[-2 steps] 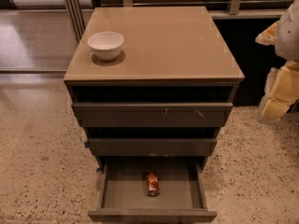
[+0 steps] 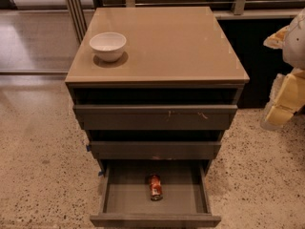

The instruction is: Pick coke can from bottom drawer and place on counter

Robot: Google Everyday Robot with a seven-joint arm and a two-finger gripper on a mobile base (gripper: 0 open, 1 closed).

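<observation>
Three drawers are stacked in one grey-brown cabinet, seen from the front and above. The top drawer [image 2: 155,117] and middle drawer [image 2: 155,150] each stand slightly forward of the cabinet body, with a dark gap above each front. The bottom drawer [image 2: 125,194] is pulled well out, and its interior is in plain view.

Item 1: the coke can [image 2: 155,187] lies on its side on the floor of the bottom drawer, near the centre. Its long axis runs front to back and a silver end faces the drawer front. It stands apart from all four drawer walls, and nothing touches it.

Item 2: the table [image 2: 176,42], the glossy tan top slab of the cabinet, carries one white bowl [image 2: 108,46]. The bowl sits upright near the left edge and casts a small shadow on the slab.

Item 3: the end effector [image 2: 284,101] is at the right edge of the view, partly cut off by the frame. It hangs beside the cabinet's right side, higher than the top slab. It is well apart from the coke can and clear of the table. It is released. It grasps nothing that can be seen.

Item 4: the cabinet stands on a speckled floor [image 2: 38,147], with a dark wall unit behind it.
</observation>
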